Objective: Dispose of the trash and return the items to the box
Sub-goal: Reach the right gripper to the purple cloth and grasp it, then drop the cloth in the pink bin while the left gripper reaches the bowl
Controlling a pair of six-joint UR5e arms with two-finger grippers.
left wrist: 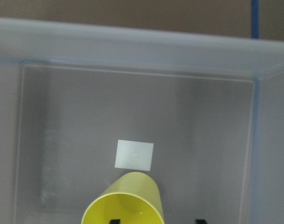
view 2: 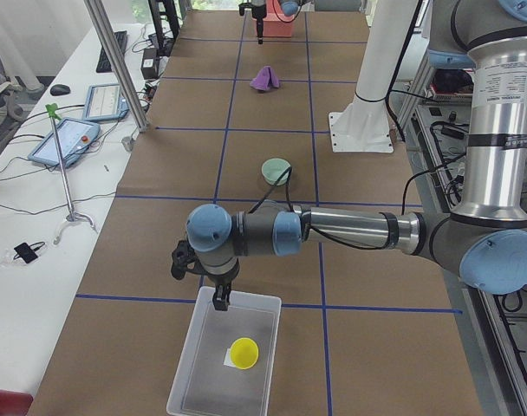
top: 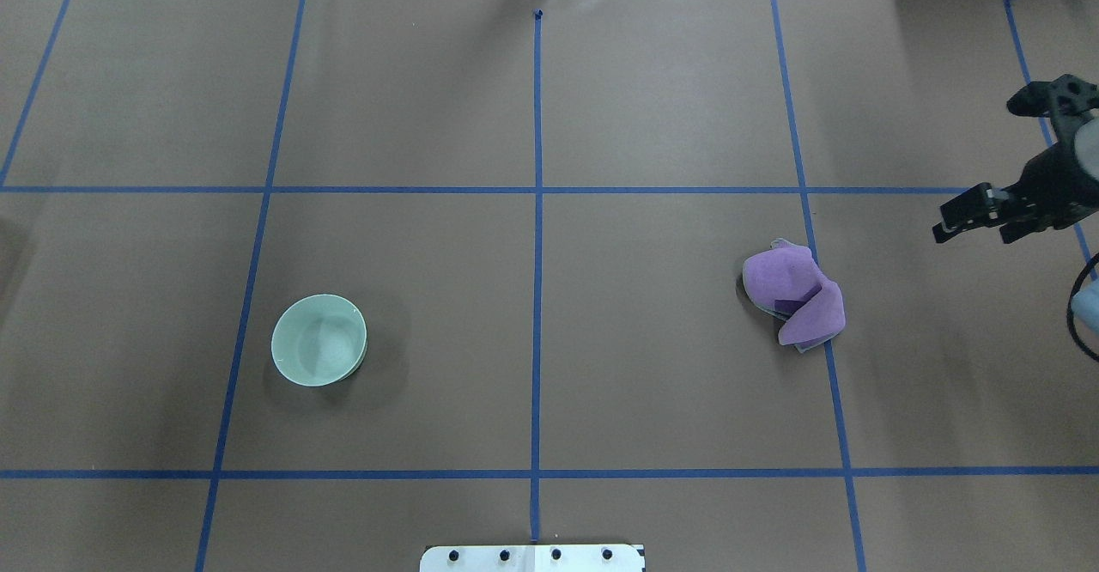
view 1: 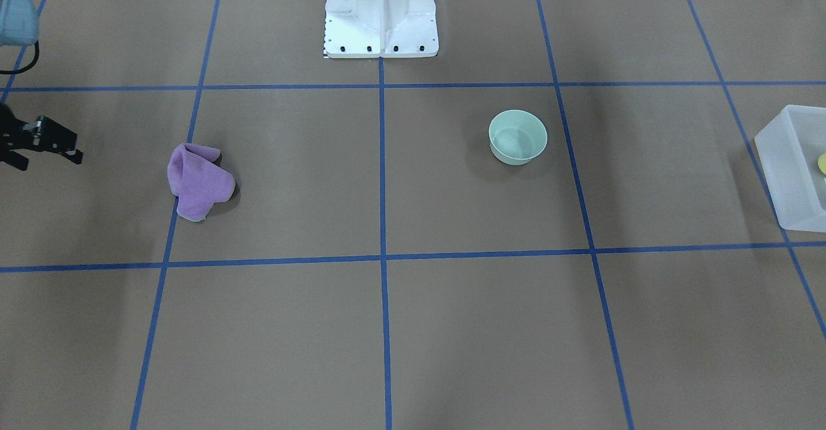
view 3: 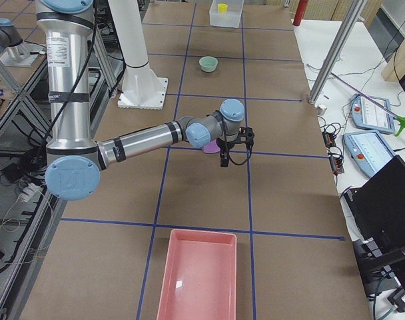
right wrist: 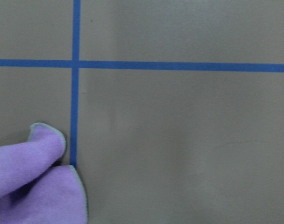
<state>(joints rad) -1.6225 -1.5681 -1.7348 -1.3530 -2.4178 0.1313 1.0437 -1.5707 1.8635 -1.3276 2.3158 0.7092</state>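
We log left claw (left wrist: 157, 220) open above cup (left wrist: 124, 201) in box (left wrist: 132, 43); right claw (top: 977, 230) open, purple cloth (top: 794, 293) near it.

We find no text, brand, number or sign that we can read in any view. The white sticker (left wrist: 134, 155) on the floor of the translucent box (left wrist: 132, 42) looks blank to us. The tablet screens (view 2: 66, 141) beside the surface (view 2: 159, 173) are too small for us to make out.
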